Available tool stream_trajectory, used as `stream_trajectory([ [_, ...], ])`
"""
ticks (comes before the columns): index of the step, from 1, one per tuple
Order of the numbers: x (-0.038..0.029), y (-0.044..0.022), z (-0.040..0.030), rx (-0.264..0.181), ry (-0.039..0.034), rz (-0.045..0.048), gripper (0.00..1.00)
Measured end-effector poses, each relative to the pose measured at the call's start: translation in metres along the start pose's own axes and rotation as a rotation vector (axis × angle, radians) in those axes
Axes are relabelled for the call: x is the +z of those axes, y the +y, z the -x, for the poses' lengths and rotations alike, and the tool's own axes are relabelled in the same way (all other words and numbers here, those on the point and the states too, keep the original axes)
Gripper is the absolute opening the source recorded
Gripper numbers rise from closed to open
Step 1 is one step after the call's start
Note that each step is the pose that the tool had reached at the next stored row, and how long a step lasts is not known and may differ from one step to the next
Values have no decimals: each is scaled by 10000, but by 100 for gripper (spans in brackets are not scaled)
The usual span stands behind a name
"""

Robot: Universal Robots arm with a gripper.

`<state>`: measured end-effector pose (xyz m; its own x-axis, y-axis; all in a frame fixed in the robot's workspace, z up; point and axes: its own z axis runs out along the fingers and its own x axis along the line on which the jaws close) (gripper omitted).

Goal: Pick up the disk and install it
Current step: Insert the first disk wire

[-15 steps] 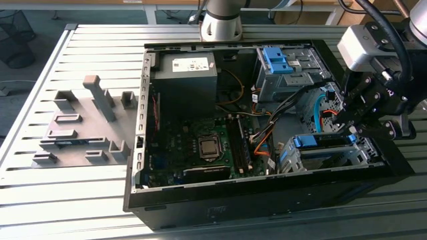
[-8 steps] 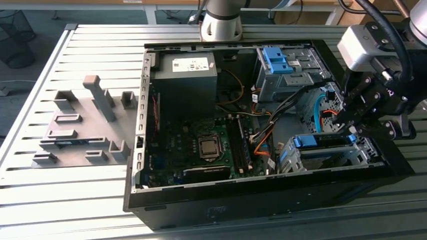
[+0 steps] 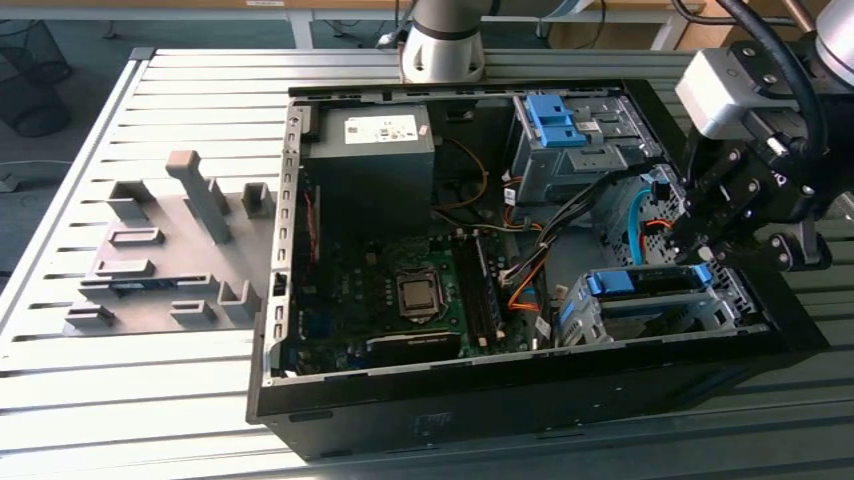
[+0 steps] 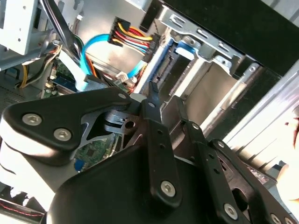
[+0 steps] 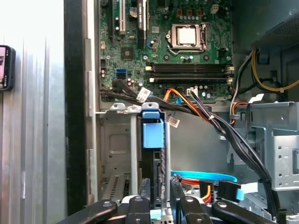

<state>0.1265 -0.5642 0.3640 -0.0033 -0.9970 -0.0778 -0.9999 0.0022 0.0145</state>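
**Exterior view, from its left to its right.** A slatted metal table (image 3: 80,330) carries the whole set-up, with room floor and a dark wire basket (image 3: 30,60) beyond its far edge. On the table's left part lies one grey fixture plate (image 3: 147,260) with upright blocks. At centre lies one open black computer case (image 3: 534,420). It holds one grey power-supply box (image 3: 367,150), one motherboard (image 3: 347,300) with a single processor socket (image 3: 418,292), and loose cable bundles (image 3: 534,270) that cross between the board and the drive bays. There are two metal drive cages. The far one carries a bare blue latch (image 3: 550,120). The near one holds the disk (image 3: 647,282), which stands on edge in its slot with the blue bracket uppermost. The gripper (image 3: 705,258) hangs directly over this cage. In the first wrist view the gripper (image 5: 156,201) straddles the end of the disk (image 5: 153,135). It does not grasp the disk.
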Motion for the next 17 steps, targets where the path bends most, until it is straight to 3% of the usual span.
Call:
stream_trajectory([
  [13, 56, -3, 313, 0, 7, 0, 31],
  [17, 56, -3, 313, 0, 9, 0, 31],
])
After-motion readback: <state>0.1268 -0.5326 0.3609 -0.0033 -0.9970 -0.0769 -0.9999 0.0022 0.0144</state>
